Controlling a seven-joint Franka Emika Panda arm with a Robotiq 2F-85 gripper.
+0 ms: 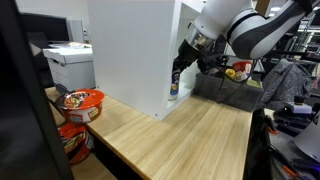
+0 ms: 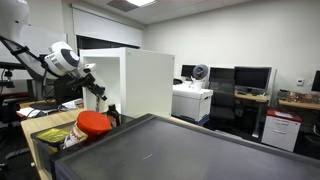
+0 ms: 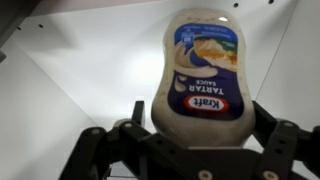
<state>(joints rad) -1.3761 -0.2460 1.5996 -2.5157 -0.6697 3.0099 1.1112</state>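
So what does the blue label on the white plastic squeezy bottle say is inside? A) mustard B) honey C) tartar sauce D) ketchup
C: in the wrist view, the blue label on the white plastic squeezy bottle reads "Kraft Tartar Sauce".

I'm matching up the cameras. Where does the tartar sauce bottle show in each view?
In an exterior view: sauce bottle right of centre, at the white box's open side.
In an exterior view: not distinguishable, by the box's left edge.
Wrist view: centre, between the open fingers.
Shared landmark: the white box.
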